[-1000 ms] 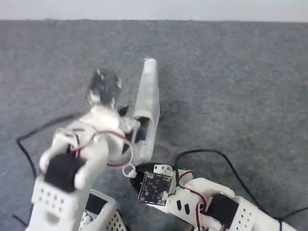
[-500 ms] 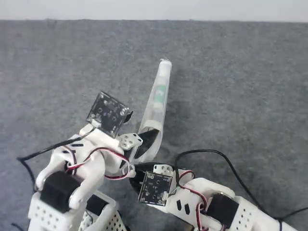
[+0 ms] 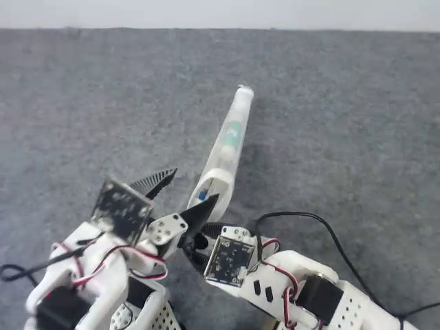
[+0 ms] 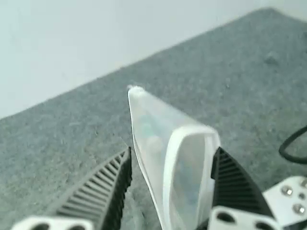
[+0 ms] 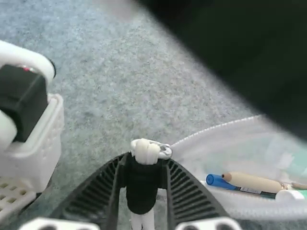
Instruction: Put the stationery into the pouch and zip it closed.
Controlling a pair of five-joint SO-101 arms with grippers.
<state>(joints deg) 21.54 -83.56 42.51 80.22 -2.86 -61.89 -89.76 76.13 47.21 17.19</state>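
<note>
two things worry me from here. my right gripper [image 5: 145, 163] is pinched tight on the small white zip pull [image 5: 148, 149] at the near end of the long translucent white plastic pouch [image 3: 230, 137]. the pouch sits edge-up around the middle of the grey felt-covered worktop [image 3: 357, 110], its far tip pointing toward the far edge. my left gripper [image 3: 192, 184] is spread wide around the pouch's near end, one jaw just beside the pouch wall and the other apart from it, so i judge that nothing is bracing the pouch. if i draw the pull along now, i expect the whole pouch to slide or swing with it rather than the zip travelling.

the second risk is inside. a blue-capped pen [image 5: 218, 180] and a slim beige pencil [image 5: 254, 182] lie just behind the zip line, near the pull. a tip could catch in the teeth, or slip out if the mouth tips down. i cannot tell how much of the zip is closed. the pull is a small thing to hold, so a hard tug could also slip it out of my grip.
</note>
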